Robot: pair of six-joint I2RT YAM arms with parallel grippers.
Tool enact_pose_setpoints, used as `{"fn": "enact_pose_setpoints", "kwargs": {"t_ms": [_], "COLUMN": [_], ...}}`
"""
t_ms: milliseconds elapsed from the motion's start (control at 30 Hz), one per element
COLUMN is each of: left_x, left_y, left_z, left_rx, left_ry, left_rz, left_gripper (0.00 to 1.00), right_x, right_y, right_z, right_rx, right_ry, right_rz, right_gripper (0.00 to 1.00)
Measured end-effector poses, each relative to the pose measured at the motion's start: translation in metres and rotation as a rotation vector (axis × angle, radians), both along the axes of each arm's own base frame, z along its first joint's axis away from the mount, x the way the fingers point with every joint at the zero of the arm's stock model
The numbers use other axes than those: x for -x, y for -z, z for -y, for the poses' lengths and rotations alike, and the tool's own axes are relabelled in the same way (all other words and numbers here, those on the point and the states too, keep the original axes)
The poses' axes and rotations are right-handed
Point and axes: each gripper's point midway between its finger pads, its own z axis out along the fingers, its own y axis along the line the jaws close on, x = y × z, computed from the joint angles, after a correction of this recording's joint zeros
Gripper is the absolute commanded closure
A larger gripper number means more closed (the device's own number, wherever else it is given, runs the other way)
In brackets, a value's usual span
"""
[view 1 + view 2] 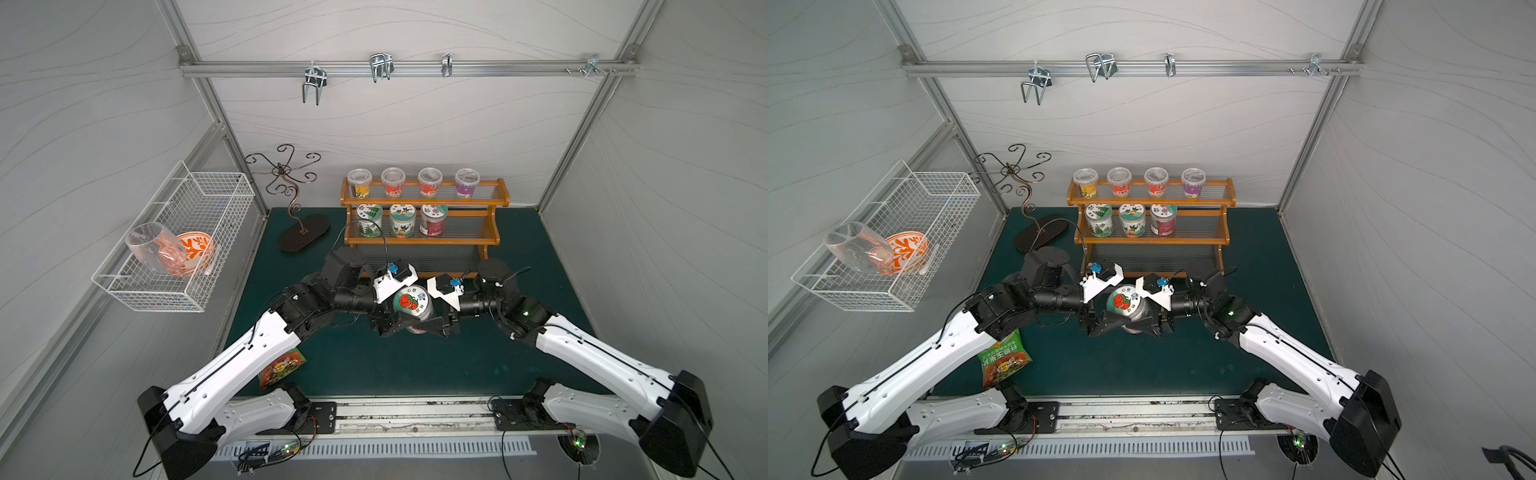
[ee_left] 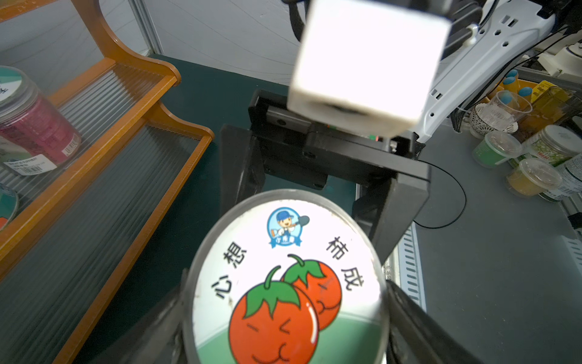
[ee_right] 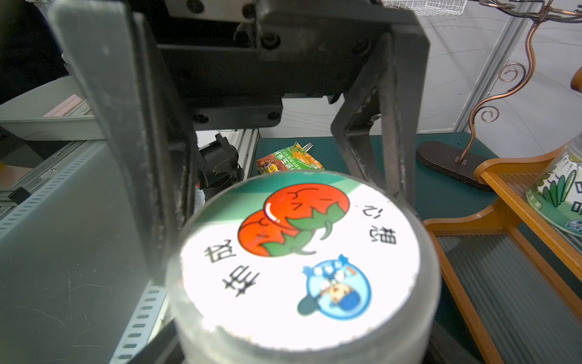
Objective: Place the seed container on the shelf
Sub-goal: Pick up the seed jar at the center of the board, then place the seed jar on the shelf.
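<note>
Seed container, a clear jar whose lid bears two cartoon tomatoes, sits at the centre of both top views, above the green mat and just in front of the lowest step of the shelf. Left gripper reaches in from the left of the frame and is clamped on the jar. In the right wrist view its two black fingers bear against opposite sides of the lid rim. Right gripper comes in from the right of the frame, and its fingers straddle the same jar. I cannot tell whether they press on the wall or stand just clear of it.

On the shelf, four lidded cups line the top step and three jars stand on the middle one. A curled metal stand rises left of the shelf. Further left, a white wire basket on the wall holds a glass and an orange-patterned bowl. A snack packet lies at the lower left of the mat, partly under the left arm.
</note>
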Motion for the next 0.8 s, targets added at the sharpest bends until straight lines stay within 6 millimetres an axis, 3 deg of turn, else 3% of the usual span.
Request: {"fn": "enact_pose_setpoints", "kwargs": {"t_ms": [133, 467, 600, 800], "left_x": [-0.006, -0.019, -0.023, -0.027], "left_y": [-0.011, -0.077, -0.071, -0.037], "left_z": [0.000, -0.025, -0.029, -0.032], "left_rx": [0.026, 0.186, 0.194, 0.159], "left_ry": [-0.033, -0.201, -0.236, -0.285], "left_rz": [0.043, 0.259, 0.256, 0.177], "left_gripper": [0.01, 0.00, 0.00, 0.00], "right_x": [-0.010, -0.061, -0.087, -0.129], "right_y": [-0.002, 0.008, 0.004, 0.000], "right_z": [0.011, 0.054, 0.071, 0.096], "right_rx": [-0.017, -0.039, -0.066, -0.110], "right_ry": [0.049, 0.298, 0.423, 0.593], "right_rz": [0.003, -0.029, -0.017, 0.001], "right_gripper": [0.45, 0.46, 0.46, 0.44]}}
